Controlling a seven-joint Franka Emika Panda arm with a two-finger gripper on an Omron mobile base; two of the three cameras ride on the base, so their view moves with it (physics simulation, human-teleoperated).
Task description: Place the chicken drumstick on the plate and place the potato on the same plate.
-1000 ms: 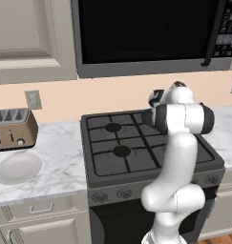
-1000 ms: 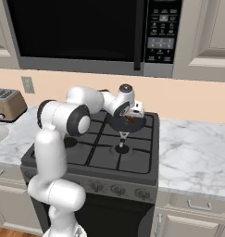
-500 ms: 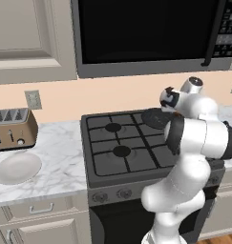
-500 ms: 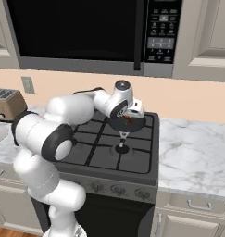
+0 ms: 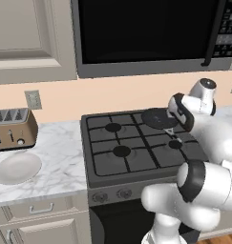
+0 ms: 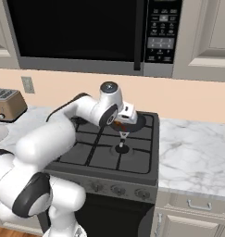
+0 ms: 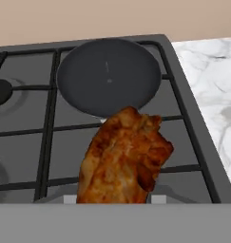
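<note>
Chicken drumstick [image 7: 124,159] pinched in gripper [image 6: 121,121] above stove [image 5: 136,152]; best carried level and slowly toward plate [image 5: 17,167] on counter [image 5: 55,162].

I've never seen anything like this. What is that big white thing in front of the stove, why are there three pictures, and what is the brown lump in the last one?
The white thing is a robot arm standing in a computer-drawn kitchen. Two pictures come from cameras riding behind it, one to its left and one to its right, so they show the same stove from two sides. The third comes from a camera on the arm's hand, looking along its fingers.

The brown lump is a chicken drumstick. In the hand picture it sits right up against the camera, above the stove grates, which suggests the gripper is holding it, and the fingertips just show on either side of the meat. Behind it lies a round dark pan on a back burner.

On the marble counter to the left of the stove are a white plate and a toaster. The plate has nothing on it yet.
</note>
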